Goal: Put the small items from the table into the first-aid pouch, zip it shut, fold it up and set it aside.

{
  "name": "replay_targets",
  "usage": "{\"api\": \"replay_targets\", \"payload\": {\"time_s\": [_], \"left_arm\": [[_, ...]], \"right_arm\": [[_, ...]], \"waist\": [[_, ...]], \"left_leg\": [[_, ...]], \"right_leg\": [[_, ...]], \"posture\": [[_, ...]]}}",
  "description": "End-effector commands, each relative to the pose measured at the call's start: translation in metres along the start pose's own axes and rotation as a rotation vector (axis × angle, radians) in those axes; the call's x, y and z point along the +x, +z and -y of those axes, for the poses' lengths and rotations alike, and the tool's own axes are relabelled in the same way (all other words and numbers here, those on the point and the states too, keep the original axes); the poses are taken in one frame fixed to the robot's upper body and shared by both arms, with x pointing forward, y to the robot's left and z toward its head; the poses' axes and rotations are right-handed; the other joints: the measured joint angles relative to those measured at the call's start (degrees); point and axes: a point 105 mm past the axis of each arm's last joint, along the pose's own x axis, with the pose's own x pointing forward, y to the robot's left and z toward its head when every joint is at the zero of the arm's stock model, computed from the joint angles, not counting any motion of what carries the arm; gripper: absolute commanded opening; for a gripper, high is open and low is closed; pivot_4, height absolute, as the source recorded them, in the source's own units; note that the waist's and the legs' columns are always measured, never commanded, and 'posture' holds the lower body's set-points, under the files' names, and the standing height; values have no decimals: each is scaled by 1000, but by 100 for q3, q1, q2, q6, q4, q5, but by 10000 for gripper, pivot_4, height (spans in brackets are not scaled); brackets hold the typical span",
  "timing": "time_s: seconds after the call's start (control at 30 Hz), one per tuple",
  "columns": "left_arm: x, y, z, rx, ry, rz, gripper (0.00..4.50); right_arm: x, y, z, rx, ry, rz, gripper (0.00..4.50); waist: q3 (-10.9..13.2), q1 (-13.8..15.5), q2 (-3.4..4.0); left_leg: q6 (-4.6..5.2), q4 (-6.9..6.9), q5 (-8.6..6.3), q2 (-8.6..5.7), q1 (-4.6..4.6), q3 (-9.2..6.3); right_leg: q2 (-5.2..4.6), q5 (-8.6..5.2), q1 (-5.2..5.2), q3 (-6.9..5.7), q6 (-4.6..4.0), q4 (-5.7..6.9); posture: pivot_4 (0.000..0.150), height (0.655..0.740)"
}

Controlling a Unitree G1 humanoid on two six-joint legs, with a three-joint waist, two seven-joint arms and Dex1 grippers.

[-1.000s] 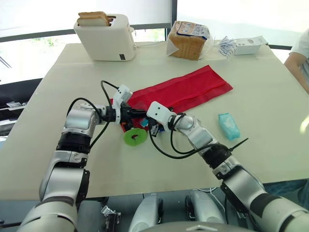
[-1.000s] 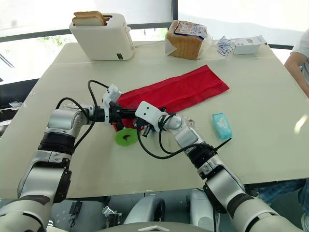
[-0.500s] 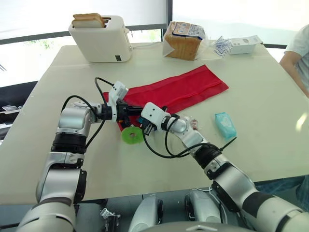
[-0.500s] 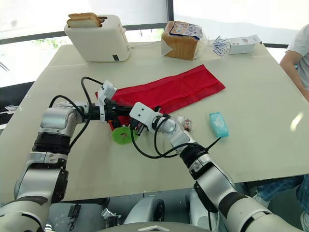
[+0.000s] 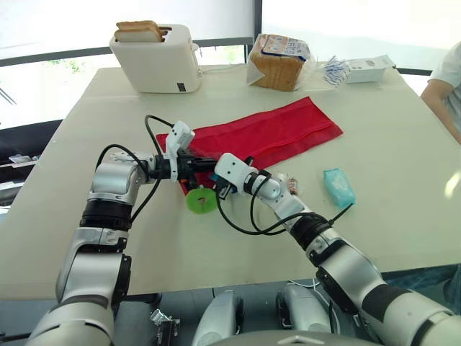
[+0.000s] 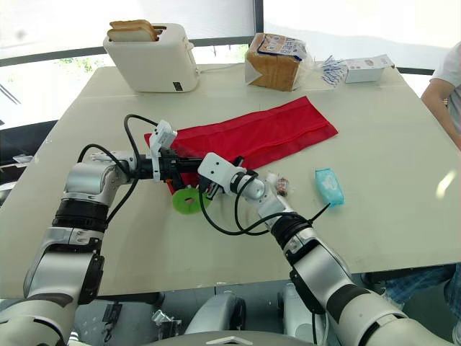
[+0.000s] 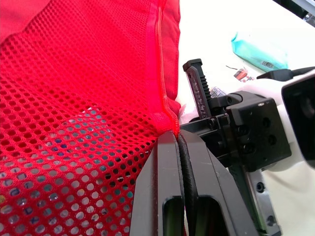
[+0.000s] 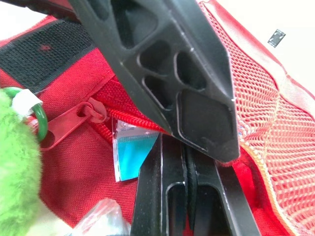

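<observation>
My left gripper is pressed together on the mesh edge of the red pouch, right at the zip seam. My right gripper is also pressed together, touching the left one at the pouch's near end; I cannot tell what it nips. The table is bare to my left and along its near edge. A fuzzy green charm lies just beside both grippers, and a teal packet lies well apart to my right. The pouch lies unfolded, slanting across mid-table toward the bread bag. Its zip pull lies flat, and a small blue-clear packet sits at the zip line.
</observation>
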Motion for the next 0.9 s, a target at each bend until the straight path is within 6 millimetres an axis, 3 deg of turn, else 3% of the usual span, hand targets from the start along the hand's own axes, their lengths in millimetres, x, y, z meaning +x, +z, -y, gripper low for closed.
{"api": "replay_targets", "payload": {"time_s": [0.03,0.17,0.33,0.43,0.53,0.9], "left_arm": [[-1,-13,-9,-22,37,-39,0],[0,-13,-11,-19,35,-36,0],[2,-8,-10,-23,20,-20,0],[1,-3,-7,-37,1,0,0],[0,0,-5,-44,-10,7,0],[0,7,0,-75,-21,38,0]], "right_arm": [[-19,16,9,83,56,55,6839],[-36,23,0,163,145,49,25362],[-35,26,-12,186,195,10,25362],[-24,21,-15,185,186,-40,16997],[-14,22,-16,169,188,-54,956],[4,25,-32,128,248,-67,956]], "waist": [[0,18,0],[2,31,1],[2,31,2],[3,34,2],[3,30,2],[3,-10,2]], "left_leg": [[0,1,0,-1,-2,0],[1,6,0,-3,-21,-5],[1,3,-1,-3,-28,-5],[1,5,-1,-3,-29,-5],[1,4,-1,-4,-29,-5],[1,4,0,-6,-29,-7]], "right_leg": [[0,0,-1,1,0,0],[0,0,-13,1,0,-1],[0,0,-23,2,0,0],[0,0,-23,2,0,0],[-1,0,-24,1,0,0],[-2,0,-24,0,0,0]], "posture": [[1500,7400],[1500,7400],[1500,7400],[1500,7400],[1500,7400],[1500,7400]]}}
